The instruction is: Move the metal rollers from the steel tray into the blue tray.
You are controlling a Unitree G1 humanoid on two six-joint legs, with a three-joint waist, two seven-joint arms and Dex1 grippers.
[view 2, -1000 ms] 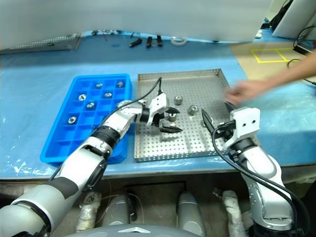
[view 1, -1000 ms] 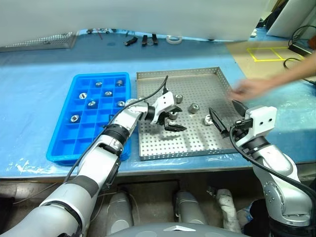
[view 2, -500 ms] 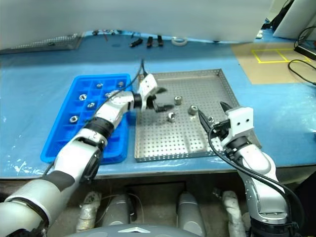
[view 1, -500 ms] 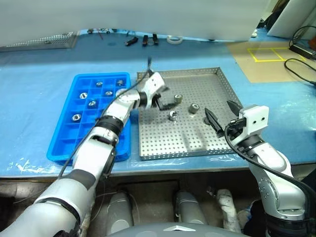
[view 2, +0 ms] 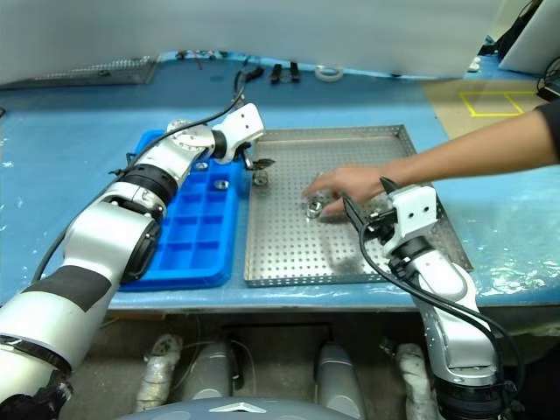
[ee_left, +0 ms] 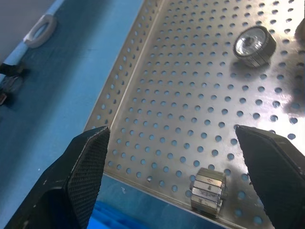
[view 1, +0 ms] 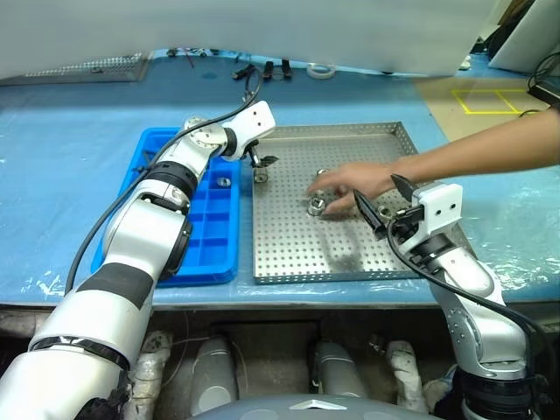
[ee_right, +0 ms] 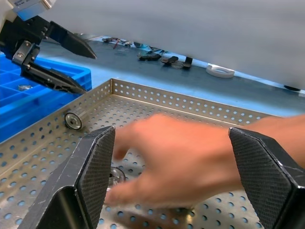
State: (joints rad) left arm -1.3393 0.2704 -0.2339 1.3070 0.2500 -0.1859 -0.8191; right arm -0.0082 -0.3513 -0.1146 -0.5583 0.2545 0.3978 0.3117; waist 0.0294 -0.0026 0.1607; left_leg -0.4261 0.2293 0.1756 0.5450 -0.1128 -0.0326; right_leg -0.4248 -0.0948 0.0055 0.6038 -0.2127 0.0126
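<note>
We treat the rollers (view 1: 260,176) as small, rigid steel cylinders: dense for their size, smooth and likely slippery, free to roll when lying on their curved side. We judge the safest hold to be across the curved wall, one finger on each side, with the roller standing on a flat face so it cannot spin away.

The steel tray (view 1: 297,254) lies on the blue bench (view 1: 70,131), right of the blue tray (view 1: 206,262) and just beside it. One roller rests at the steel tray's far-left edge, next to the rim. Another roller (view 1: 316,206) sits near the tray's middle, beneath a person's hand (view 1: 346,182) reaching in from the right. Whether that hand covers further rollers we cannot tell.

The blue tray holds at least one roller (view 1: 224,182) in a compartment on its right column; the left arm hides much of the grid.

The left gripper (view 1: 260,158) hangs above the far-left roller, fingers released and empty. The right gripper (view 1: 374,203) sits at the steel tray's near-right area, close to the person's hand, fingers spread and empty.

We advise holding the right arm clear while the hand is in the tray.
</note>
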